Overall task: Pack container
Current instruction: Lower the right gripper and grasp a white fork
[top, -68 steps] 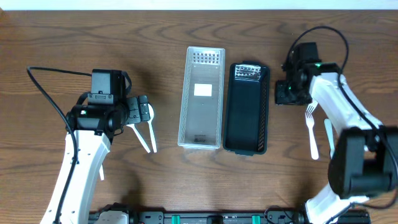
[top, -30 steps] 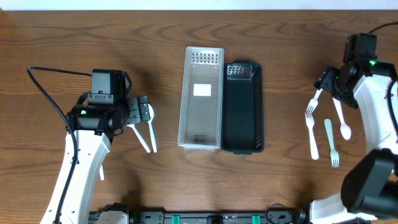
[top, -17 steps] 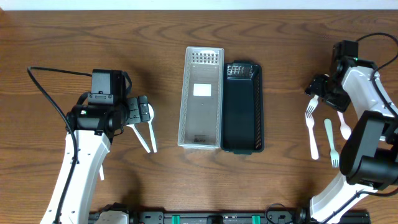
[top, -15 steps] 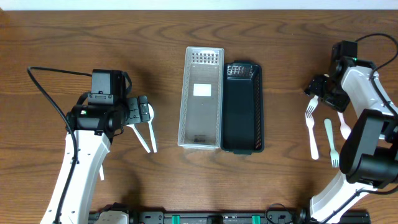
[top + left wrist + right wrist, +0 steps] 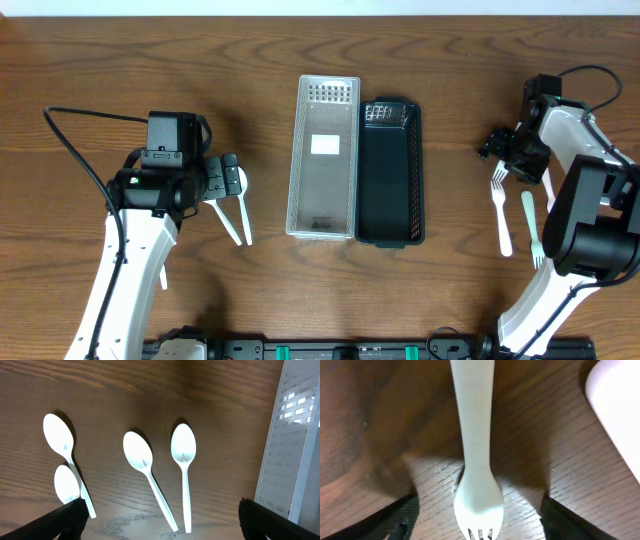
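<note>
We find nothing packed: clear tray (image 5: pixel 325 160) and black basket (image 5: pixel 393 175), mid-frame, hold no cutlery. Left gripper (image 5: pixel 162 517) gapes over spoons (image 5: pixel 142 457); right gripper (image 5: pixel 477 520) straddles a fork (image 5: pixel 475 435), unclosed.

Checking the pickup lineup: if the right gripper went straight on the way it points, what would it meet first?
Probably the white fork: it lies on the table between the open fingers of the right gripper, near its tines. How much gap remains is unclear.
</note>
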Motion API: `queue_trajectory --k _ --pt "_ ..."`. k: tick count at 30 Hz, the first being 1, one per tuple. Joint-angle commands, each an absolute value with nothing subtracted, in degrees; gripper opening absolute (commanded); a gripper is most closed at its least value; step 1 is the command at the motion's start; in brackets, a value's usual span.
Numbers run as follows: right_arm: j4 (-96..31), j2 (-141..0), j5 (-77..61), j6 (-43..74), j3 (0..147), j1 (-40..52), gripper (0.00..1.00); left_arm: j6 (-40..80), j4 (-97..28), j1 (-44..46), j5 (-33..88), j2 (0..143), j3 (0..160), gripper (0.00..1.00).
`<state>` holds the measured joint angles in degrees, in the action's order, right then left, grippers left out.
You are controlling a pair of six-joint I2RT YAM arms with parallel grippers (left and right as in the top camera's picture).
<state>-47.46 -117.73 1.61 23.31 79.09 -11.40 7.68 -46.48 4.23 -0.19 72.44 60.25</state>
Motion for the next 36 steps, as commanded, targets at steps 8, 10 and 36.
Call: queue_trajectory --k 8,10,36 --pt "-48.6 -119.3 1.2 22.2 78.8 -11.6 0.48 7.6 -46.7 4.3 -0.4 72.7 61.3 0.98" --pt "-48.6 -119.3 1.2 22.2 78.8 -11.6 0.43 7.6 -46.7 4.3 -0.4 72.7 61.3 0.98" --pt "-46.0 -119.3 1.3 21.9 78.8 -11.6 0.16 7.6 -46.7 4.3 -0.4 72.7 61.3 0.98"
